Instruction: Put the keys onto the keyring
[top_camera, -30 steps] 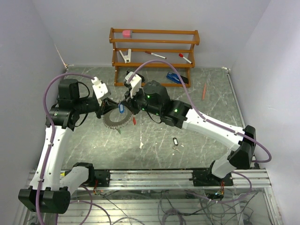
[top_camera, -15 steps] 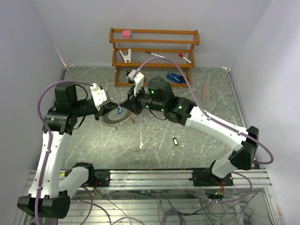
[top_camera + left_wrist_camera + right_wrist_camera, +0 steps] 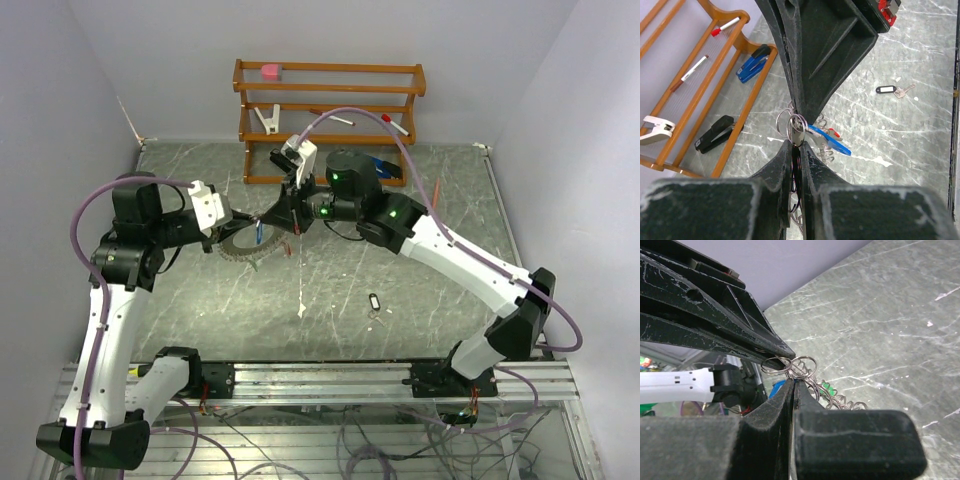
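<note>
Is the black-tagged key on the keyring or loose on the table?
Loose: the black-tagged key lies alone on the table, apart from the keyring.

Far side of the keyring (image 3: pixel 240 253) behind the two arms' fingers (image 3: pixel 281 210), keys (image 3: pixel 259 233) indistinct.

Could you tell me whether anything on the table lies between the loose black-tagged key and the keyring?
Nothing visible does. The black-tagged key lies alone on the table, and the stretch from it to the keyring is bare apart from a flat white fleck.
</note>
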Controlling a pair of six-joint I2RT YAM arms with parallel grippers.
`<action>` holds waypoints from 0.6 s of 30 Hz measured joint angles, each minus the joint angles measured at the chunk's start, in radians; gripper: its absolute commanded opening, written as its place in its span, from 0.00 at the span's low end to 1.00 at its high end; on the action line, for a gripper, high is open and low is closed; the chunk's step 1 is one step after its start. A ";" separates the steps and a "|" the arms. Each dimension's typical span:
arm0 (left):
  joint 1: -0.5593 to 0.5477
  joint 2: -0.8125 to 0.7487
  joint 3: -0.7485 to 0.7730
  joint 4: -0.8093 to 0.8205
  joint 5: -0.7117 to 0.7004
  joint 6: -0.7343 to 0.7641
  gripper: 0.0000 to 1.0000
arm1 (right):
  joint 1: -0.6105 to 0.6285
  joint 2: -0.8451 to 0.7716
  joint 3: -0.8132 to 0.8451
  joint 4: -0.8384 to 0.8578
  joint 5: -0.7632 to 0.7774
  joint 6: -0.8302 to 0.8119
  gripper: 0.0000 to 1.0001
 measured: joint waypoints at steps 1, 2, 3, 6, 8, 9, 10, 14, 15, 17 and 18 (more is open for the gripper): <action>0.000 -0.001 0.000 0.006 0.002 -0.001 0.07 | -0.005 0.005 0.010 -0.007 -0.013 0.008 0.00; 0.000 -0.002 0.000 0.013 0.003 -0.002 0.07 | -0.010 0.009 0.018 -0.013 -0.028 0.016 0.03; 0.000 -0.003 -0.002 0.019 0.005 -0.006 0.07 | -0.013 0.011 0.019 -0.014 -0.038 0.022 0.08; -0.001 -0.003 -0.014 0.039 0.016 -0.027 0.07 | -0.025 0.012 0.017 -0.023 -0.069 0.037 0.17; -0.001 -0.003 -0.019 0.047 0.017 -0.039 0.07 | -0.029 0.012 0.013 -0.023 -0.087 0.041 0.22; -0.001 -0.003 -0.023 0.051 0.019 -0.043 0.07 | -0.030 0.011 0.011 -0.023 -0.093 0.041 0.22; -0.002 -0.003 -0.026 0.053 0.021 -0.048 0.07 | -0.030 0.008 0.008 -0.024 -0.098 0.038 0.23; -0.004 0.001 -0.031 0.070 0.042 -0.070 0.07 | -0.033 -0.013 0.006 -0.046 -0.103 0.002 0.24; -0.004 0.003 -0.031 0.076 0.049 -0.076 0.07 | -0.034 -0.023 0.006 -0.055 -0.101 -0.016 0.24; -0.005 0.006 -0.031 0.084 0.066 -0.084 0.07 | -0.037 -0.055 -0.003 -0.071 -0.090 -0.053 0.25; -0.005 0.007 -0.031 0.088 0.074 -0.088 0.07 | -0.038 -0.068 -0.008 -0.074 -0.085 -0.069 0.26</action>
